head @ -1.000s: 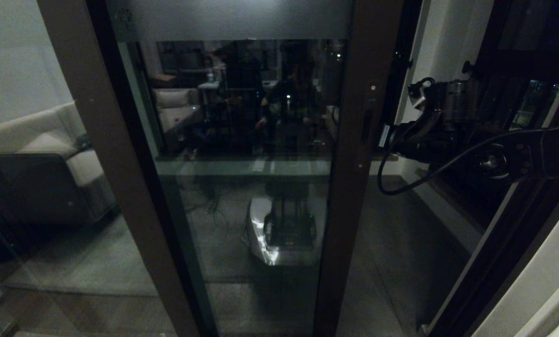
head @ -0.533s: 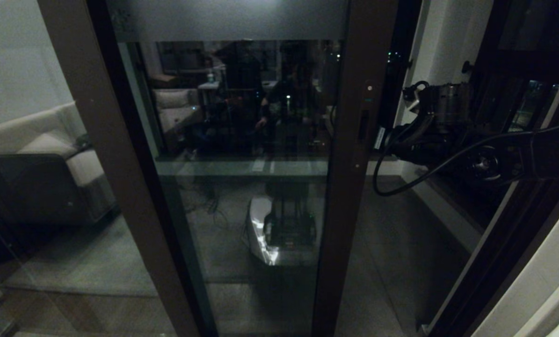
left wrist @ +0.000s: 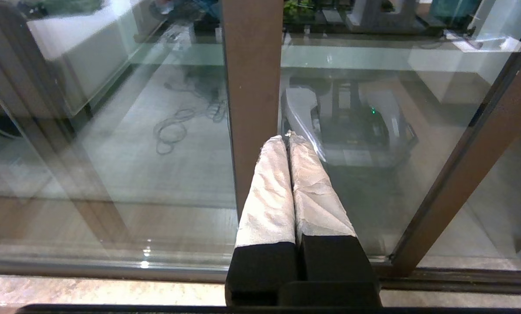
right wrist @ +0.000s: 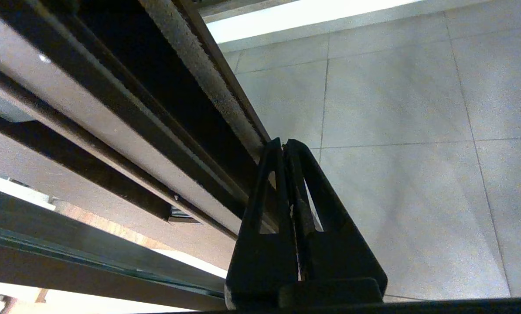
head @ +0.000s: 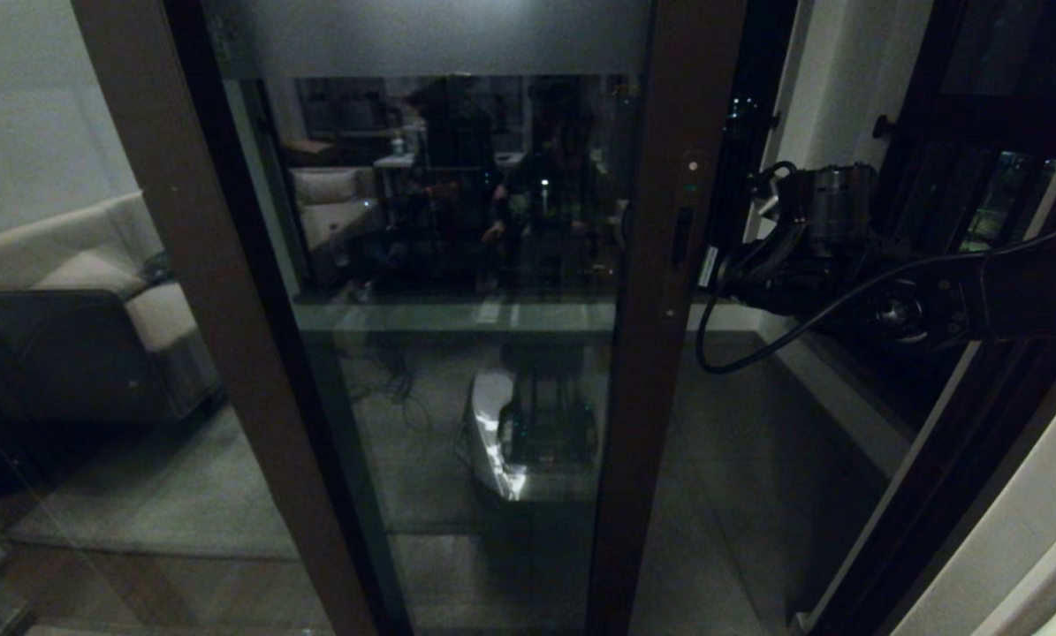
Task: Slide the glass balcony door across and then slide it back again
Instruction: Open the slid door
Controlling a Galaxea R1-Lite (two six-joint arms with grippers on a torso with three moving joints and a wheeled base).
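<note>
The glass balcony door [head: 457, 371] fills the middle of the head view, with a frosted band [head: 430, 35] across its top. Its brown right stile [head: 664, 353] carries a slim black recessed handle [head: 682, 237]. My right gripper [head: 710, 270] is shut and sits against the outer edge of that stile, just right of the handle. In the right wrist view the black gripper [right wrist: 283, 142] is shut with nothing in it, beside the door's edge and its grey brush strip [right wrist: 199, 65]. My left gripper [left wrist: 286, 137], wrapped in white, is shut and held low before the glass.
A brown-framed panel [head: 77, 371] on the left shows a sofa [head: 94, 265]. A white wall jamb [head: 832, 79] and a black-framed side window [head: 978, 124] stand to the right. Grey balcony tiles [right wrist: 395, 109] lie beyond the opening. A floor track [left wrist: 112, 266] runs under the glass.
The door's right stile and handle have slid a little to the left, and my right arm has moved left with them. The gap beside the white jamb is wider.
</note>
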